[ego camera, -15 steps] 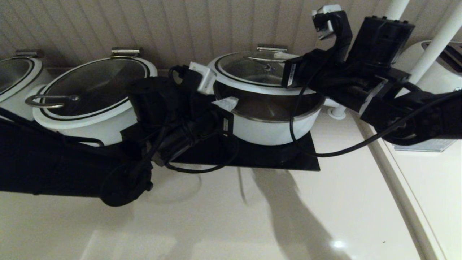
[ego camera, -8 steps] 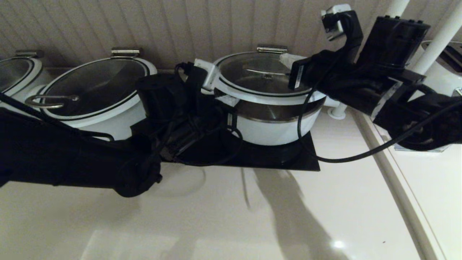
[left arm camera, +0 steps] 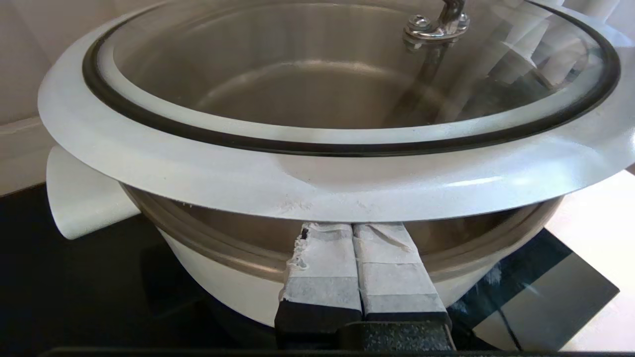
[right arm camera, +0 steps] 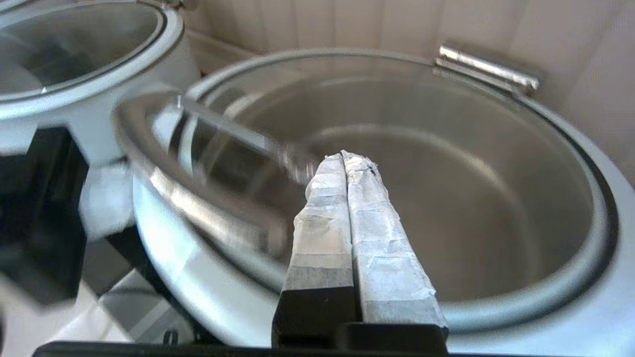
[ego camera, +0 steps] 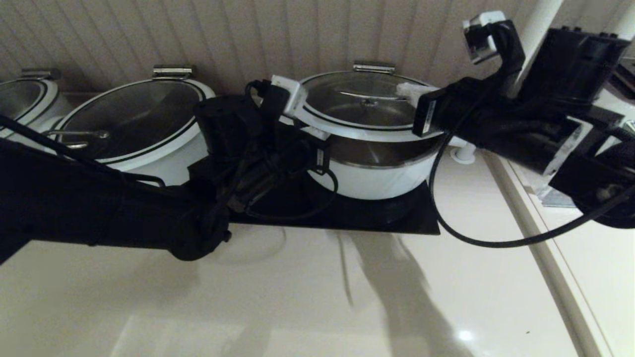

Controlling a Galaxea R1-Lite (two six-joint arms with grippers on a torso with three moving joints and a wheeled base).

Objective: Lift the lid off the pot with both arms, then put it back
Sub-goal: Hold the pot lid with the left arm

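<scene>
The glass lid (ego camera: 367,106) with its white rim and steel bar handle hovers just above the white pot (ego camera: 377,178), and a gap shows the steel inside. My left gripper (ego camera: 316,133) is shut, its tips tucked under the lid's rim on the left side. The left wrist view shows them (left arm camera: 353,225) beneath the lid's rim (left arm camera: 317,173), above the pot's wall (left arm camera: 223,292). My right gripper (ego camera: 408,90) is shut and lies over the lid's right side. In the right wrist view its tips (right arm camera: 345,156) sit above the lid's glass (right arm camera: 446,198).
The pot stands on a black mat (ego camera: 347,215). A wider white pot with a loop-handled lid (ego camera: 129,119) stands close on the left, another (ego camera: 20,99) beyond it. A panelled wall is behind. White posts (ego camera: 538,25) and a raised counter edge (ego camera: 545,258) are on the right.
The lid has come down towards the pot and the gap under it has narrowed. The right arm has shifted right, and the left arm has moved in closer under the rim.
</scene>
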